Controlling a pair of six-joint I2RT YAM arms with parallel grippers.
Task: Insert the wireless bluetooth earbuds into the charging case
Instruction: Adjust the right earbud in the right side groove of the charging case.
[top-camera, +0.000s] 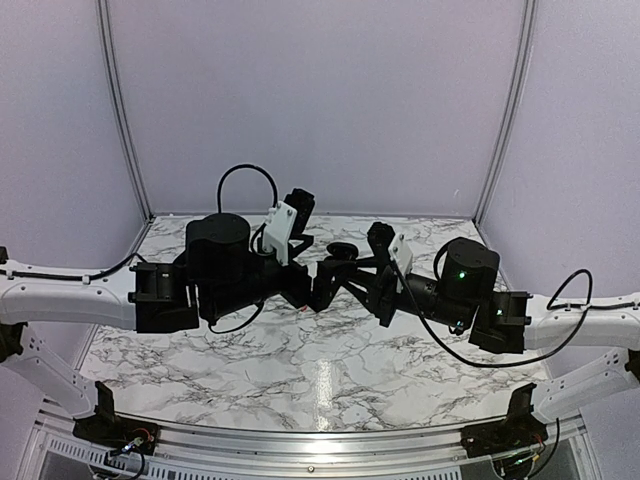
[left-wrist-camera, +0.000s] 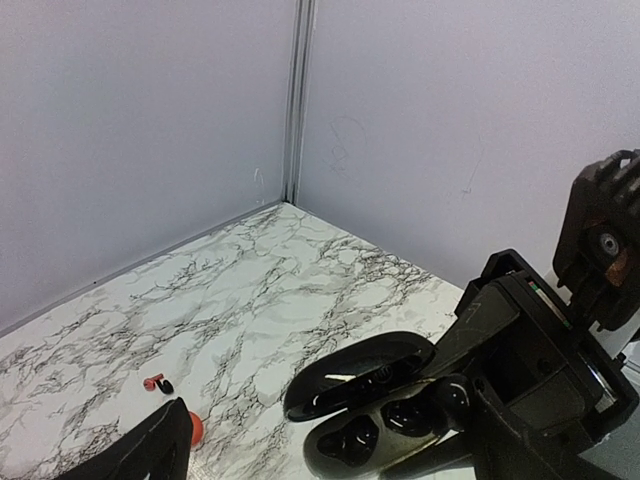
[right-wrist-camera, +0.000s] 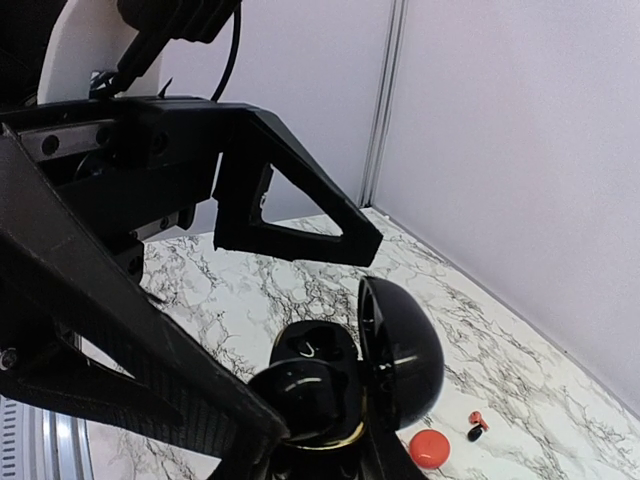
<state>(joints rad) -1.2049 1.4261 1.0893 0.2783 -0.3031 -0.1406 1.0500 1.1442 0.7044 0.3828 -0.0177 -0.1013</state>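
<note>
Arms meet raised mid-air, right jaws clamping the open black case (left-wrist-camera: 372, 430), left jaws spread.

Soft, even light; glare streak on the marble table (top-camera: 322, 388).

One black case (left-wrist-camera: 365, 380), one red case (right-wrist-camera: 430, 447) — loose, one red earbud (left-wrist-camera: 152, 381), one black earbud (left-wrist-camera: 166, 386)

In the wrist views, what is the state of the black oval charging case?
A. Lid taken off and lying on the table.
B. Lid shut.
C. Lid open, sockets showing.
C: the black oval charging case has its lid swung up, and the moulded sockets show below it.
</note>
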